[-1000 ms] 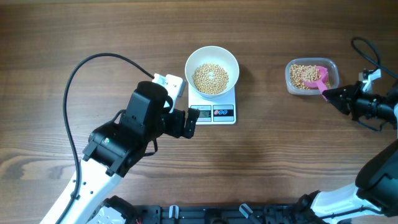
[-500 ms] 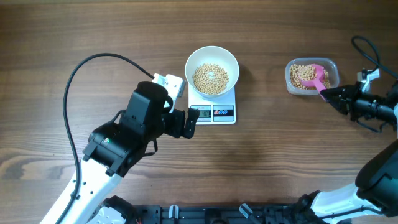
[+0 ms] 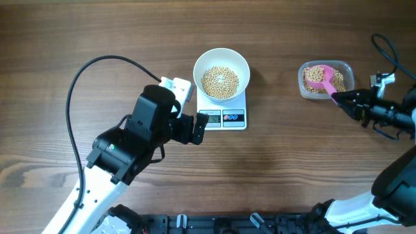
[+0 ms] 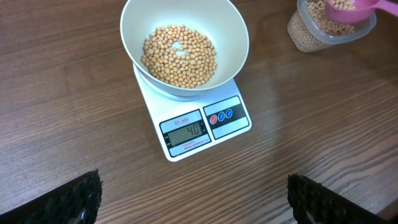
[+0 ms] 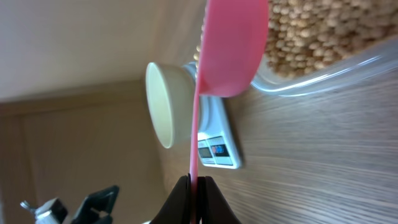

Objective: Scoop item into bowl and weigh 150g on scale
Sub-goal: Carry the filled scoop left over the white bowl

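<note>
At a brown wooden table (image 3: 292, 169). Near the middle, toward the far edge, a small white scale (image 3: 224, 108) with a white bowl (image 3: 199, 64) resting upright on its platform, covering most of it and leaving only the front strip with the display (image 4: 186, 132) and buttons free. Inside the bowl, a shallow heap of tan beans (image 3: 221, 82) over the bottom, well below the rim. On the display, dark figures, apparently 40. Off to the right of the scale, well apart from it, a clear plastic tub (image 3: 301, 83) partly filled with more of the same beans. Holding a pink scoop (image 3: 320, 77) by its thin handle with the right gripper (image 3: 339, 97), fingers pinched tight together on it, no gap beyond the handle itself. Arm in from the right edge, head of the scoop over the beans in the tub, inside its rim; impossible to tell whether touching them, or whether loaded. From the right wrist, the scoop edge-on, handle running straight up from the fingers, bowl and scale beyond it. Just left of the scale, the left gripper (image 4: 193, 186), fingers spread wide apart, gripping nothing, pointed at the display, touching neither scale nor bowl. Behind the left arm, a black cable (image 3: 84, 71) looping across the wood.
</note>
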Available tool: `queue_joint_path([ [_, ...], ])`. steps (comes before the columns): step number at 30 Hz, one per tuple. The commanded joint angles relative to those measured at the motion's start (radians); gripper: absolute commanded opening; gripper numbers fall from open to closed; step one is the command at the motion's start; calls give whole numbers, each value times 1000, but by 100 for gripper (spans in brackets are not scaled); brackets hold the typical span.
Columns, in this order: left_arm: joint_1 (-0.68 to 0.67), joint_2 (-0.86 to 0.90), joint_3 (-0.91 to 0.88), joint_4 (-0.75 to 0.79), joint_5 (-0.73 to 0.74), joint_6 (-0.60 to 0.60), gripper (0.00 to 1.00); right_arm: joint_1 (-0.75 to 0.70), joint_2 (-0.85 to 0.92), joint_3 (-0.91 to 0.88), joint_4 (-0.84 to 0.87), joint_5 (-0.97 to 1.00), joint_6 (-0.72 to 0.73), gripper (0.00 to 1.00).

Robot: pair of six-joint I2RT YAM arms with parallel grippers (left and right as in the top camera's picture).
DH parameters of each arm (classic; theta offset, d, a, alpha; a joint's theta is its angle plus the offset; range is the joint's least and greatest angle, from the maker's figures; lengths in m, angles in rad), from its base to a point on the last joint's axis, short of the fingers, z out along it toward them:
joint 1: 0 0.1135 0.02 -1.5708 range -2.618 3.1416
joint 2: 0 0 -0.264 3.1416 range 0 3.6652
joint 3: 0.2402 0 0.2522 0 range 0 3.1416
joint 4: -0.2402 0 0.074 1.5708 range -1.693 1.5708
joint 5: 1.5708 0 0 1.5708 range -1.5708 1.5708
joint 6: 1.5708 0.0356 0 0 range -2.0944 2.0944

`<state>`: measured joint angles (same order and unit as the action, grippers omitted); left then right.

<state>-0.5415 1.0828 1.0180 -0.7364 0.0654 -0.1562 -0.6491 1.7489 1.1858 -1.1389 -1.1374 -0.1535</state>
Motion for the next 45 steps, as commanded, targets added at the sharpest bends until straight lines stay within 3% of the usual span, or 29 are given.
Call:
queue_joint_path([
  [1,4,4,5,3,11,-9,100,1,7,-2,-49,-148,-104,4],
  [8,4,4,5,3,11,-9,100,39,-14,-2,-121,-151,-134,4],
  [13,4,4,5,3,11,-9,100,157,-48,-2,-117,-245,-129,4],
  [19,4,4,5,3,11,-9,100,338,-72,2,45,-244,74,5],
  [22,4,4,5,3,11,-9,100,455,-108,40,183,-125,248,5],
  [28,4,4,5,3,11,-9,100,594,-196,73,410,77,448,4],
  [40,4,4,5,3,11,-9,100,870,-224,73,518,579,441,4],
  [45,4,4,5,3,11,-9,100,935,-224,73,528,695,322,5],
])
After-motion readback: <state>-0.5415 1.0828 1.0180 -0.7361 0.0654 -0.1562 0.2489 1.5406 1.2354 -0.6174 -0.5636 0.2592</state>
